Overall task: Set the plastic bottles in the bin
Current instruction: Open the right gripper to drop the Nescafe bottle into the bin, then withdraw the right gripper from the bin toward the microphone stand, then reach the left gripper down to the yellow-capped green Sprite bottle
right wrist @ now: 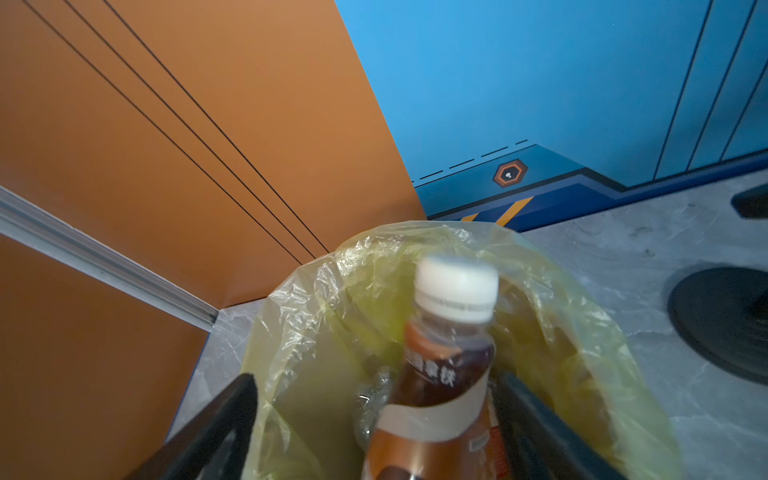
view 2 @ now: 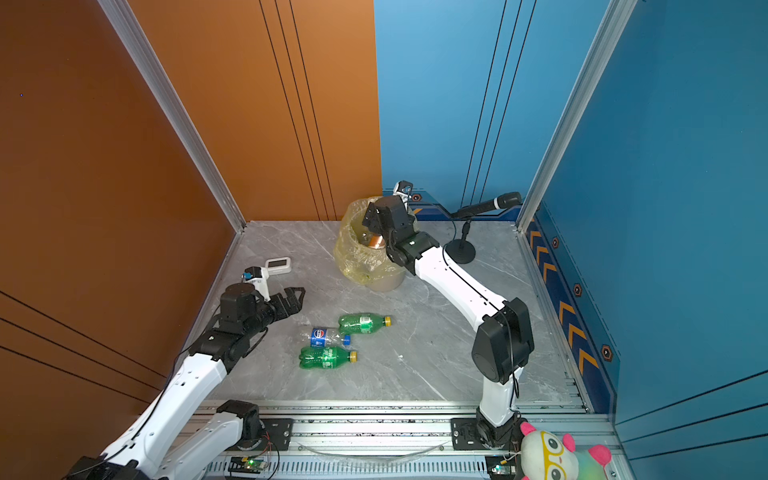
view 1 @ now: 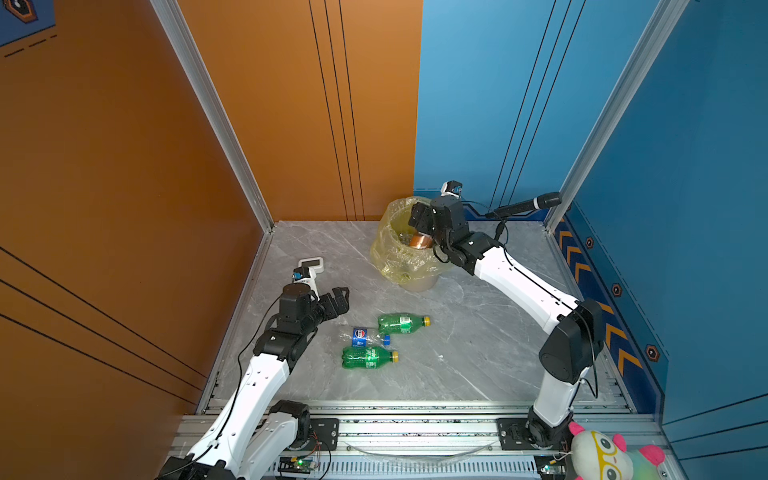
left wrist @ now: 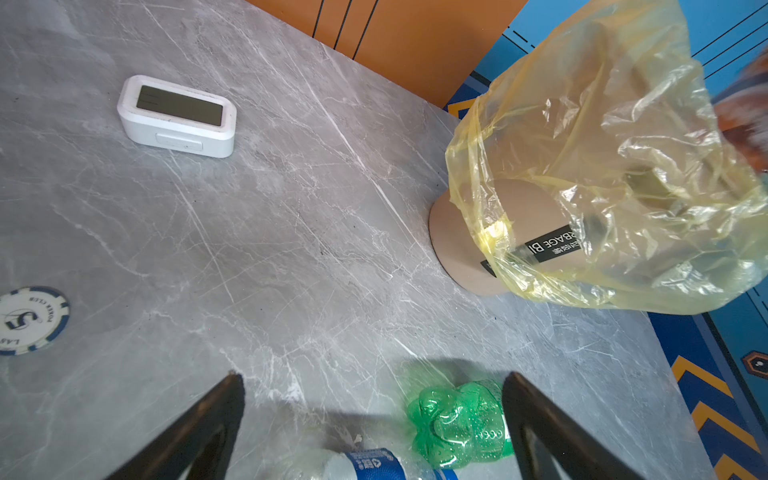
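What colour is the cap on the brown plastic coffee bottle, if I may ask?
White cap, clearest in the right wrist view.

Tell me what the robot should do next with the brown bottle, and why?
Probably lift the right arm up and away from the bin. Its jaws stand wide apart over the bag's mouth, with a gap beside the brown bottle, so that one looks let go. A Pepsi bottle and two green bottles lie on the table, waiting.

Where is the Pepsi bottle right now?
In both top views the Pepsi bottle lies on its side on the table, between the farther green bottle and the nearer green bottle, near the left gripper.
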`<state>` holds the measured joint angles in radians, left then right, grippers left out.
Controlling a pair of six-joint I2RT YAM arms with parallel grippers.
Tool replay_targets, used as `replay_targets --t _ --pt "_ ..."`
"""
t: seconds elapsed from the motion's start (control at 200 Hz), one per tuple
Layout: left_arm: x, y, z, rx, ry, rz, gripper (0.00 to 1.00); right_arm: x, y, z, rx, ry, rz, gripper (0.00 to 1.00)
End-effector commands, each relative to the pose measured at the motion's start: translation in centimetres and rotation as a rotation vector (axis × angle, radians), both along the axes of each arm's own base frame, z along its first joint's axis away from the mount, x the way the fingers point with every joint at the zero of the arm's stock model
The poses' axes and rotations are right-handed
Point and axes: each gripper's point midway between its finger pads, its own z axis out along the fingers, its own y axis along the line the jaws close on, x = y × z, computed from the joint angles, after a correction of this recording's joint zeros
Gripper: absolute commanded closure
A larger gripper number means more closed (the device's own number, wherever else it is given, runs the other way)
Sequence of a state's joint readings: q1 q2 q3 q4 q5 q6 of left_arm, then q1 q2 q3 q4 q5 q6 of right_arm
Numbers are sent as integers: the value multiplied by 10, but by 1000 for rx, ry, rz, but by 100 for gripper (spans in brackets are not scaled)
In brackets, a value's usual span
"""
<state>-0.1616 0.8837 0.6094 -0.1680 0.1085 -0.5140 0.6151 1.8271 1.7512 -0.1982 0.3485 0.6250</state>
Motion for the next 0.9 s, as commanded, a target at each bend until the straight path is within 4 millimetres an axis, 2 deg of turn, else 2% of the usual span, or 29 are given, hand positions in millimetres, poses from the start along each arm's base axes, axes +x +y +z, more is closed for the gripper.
replay_targets --t 0.0,0.125,0.185,0.23,0.31,0.411,0.491,0.596,0.741,0.756,0.896 --pt "0 2 5 5 -9 -2 2 -12 -16 25 26 -37 -11 0" --pt "1 -1 7 -2 -13 -15 2 -37 -42 43 61 -82 -13 0" --pt "2 -4 8 -5 -13 -25 2 -55 -56 46 70 -97 -18 0" --pt "3 -5 8 -9 -13 -33 2 -70 -67 41 70 -96 -21 0" --pt "5 -10 6 -11 -7 -53 2 -98 -86 22 78 -89 -23 0" --pt "5 -20 3 -8 0 -91 2 -128 -108 -22 102 -70 -26 0" --pt "4 -30 2 6 1 -136 2 -143 -125 -53 116 -34 -52 0" --pt "2 -48 4 33 3 -212 2 -153 -140 -73 120 23 -72 0" --pt "-3 -78 10 103 -18 -333 2 -153 -145 -69 107 21 -78 0" --pt "-7 -79 4 122 7 -344 2 -153 -145 -69 106 21 -77 0" --pt "-18 -107 -5 251 13 -470 2 -150 -145 -67 106 21 -77 0"
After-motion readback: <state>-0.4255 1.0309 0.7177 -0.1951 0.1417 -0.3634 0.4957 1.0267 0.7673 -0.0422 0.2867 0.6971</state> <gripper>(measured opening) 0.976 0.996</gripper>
